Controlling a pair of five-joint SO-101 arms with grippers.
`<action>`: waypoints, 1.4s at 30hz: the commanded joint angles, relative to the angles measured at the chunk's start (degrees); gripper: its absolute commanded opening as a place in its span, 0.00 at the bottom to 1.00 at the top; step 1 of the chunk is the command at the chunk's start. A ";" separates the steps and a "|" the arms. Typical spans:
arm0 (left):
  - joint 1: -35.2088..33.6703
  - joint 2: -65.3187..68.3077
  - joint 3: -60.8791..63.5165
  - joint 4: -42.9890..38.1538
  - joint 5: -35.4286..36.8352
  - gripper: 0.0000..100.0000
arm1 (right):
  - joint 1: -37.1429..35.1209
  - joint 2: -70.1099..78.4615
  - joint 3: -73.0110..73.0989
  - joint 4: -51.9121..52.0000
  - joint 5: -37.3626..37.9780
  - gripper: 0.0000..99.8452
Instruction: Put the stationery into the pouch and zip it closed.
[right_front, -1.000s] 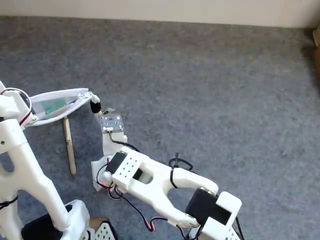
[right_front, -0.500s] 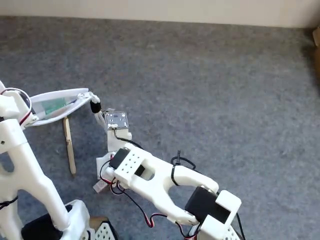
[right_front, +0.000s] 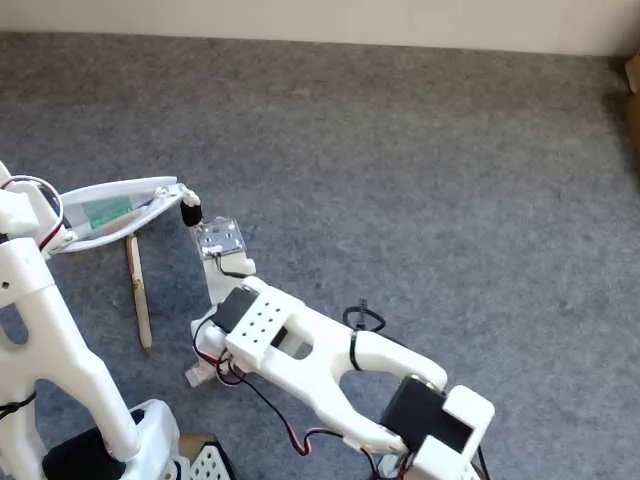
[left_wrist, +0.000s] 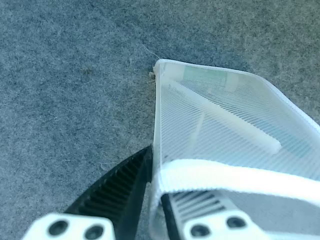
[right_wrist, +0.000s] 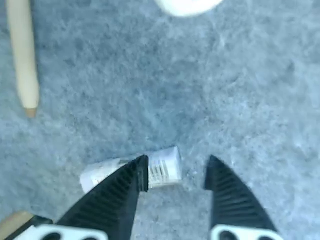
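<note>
The main risk is a bad pinch by the right fingers (right_wrist: 177, 165). They hang moderately open just above the table (right_front: 450, 150), holding nothing. The small white stationery piece (right_wrist: 164, 167) is not centred in the gap. It lies crosswise under the tip of one finger, and only its ribbed end pokes into the space between them. The other finger stands apart over bare grey surface. If they closed from this position, I judge they would catch only that end. The piece looks round, so it could then roll or squirt away, or be pressed flat into the nap.

A second risk lies with the pouch (left_wrist: 220, 125). The left fingers (left_wrist: 156, 175) are clamped tight on one edge of its mesh, which hangs forward of them with a few items already showing inside. That hold is thin, so a nudge from the other arm could make the fabric slip or the mouth fold closed.

The pencil (right_front: 138, 290) lies on the table well ahead of the right fingers, close beside the pouch and outside it.
</note>
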 joint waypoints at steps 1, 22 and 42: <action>-0.92 0.57 0.40 -0.88 0.18 0.01 | -1.19 -4.00 -3.74 0.84 3.08 0.21; -0.92 0.57 0.48 -1.05 0.18 0.01 | -2.86 -3.30 -3.91 0.48 48.88 0.22; -0.92 0.75 0.48 -1.14 0.18 0.01 | -3.91 8.04 -6.29 0.84 58.55 0.21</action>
